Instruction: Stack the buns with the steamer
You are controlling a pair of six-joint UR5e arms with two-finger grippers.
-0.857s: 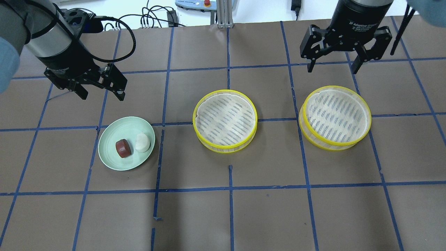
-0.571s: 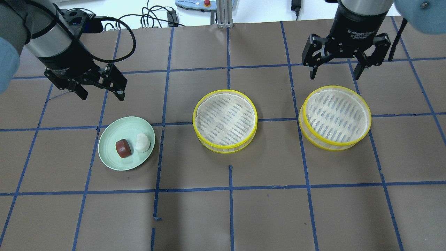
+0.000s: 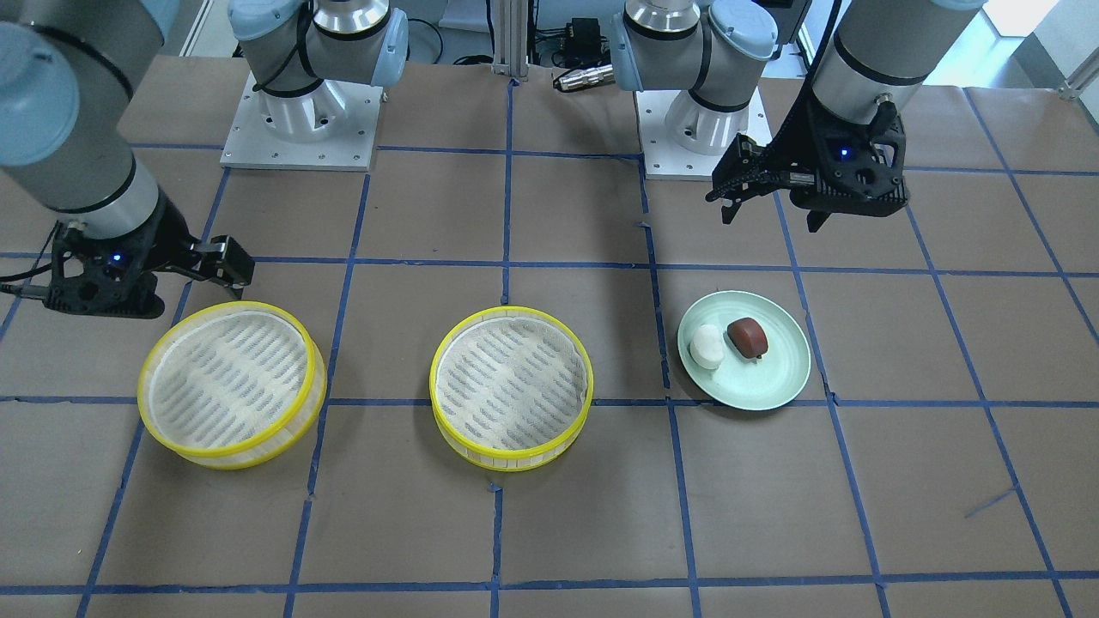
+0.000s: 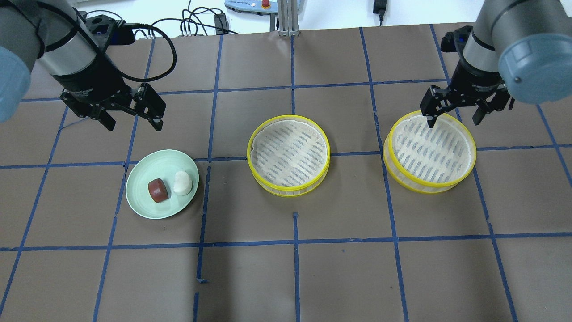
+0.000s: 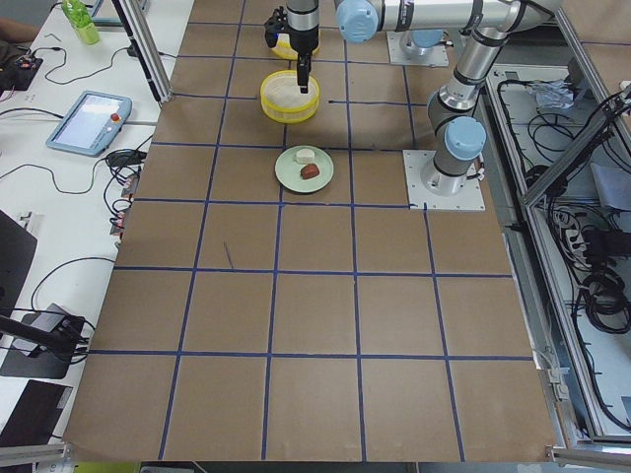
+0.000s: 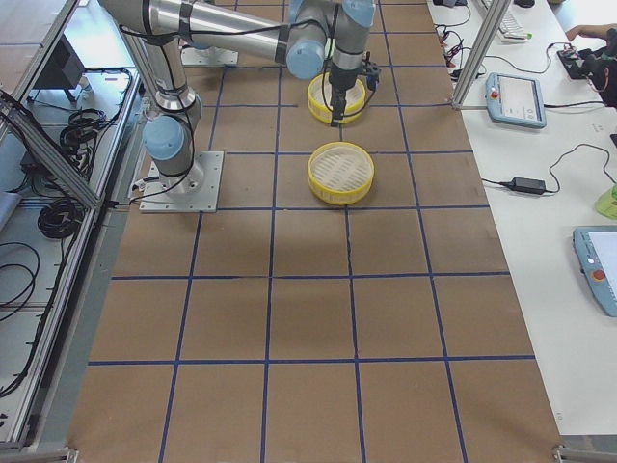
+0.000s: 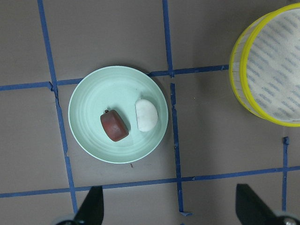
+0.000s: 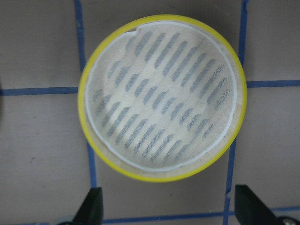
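left wrist: we see steamer (image 7: 238, 70) cut by right edge | exterior left: white bun (image 5: 304, 155) too small for detail

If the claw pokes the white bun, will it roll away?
Probably not far: the white bun looks rounded, but the raised rim of the plate might stop it. It looks smooth, so it might slip when squeezed.

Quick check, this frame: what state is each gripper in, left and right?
Left gripper: open, holding nothing, beyond the plate.
Right gripper: open, holding nothing, over the far rim of the steamer on its side.
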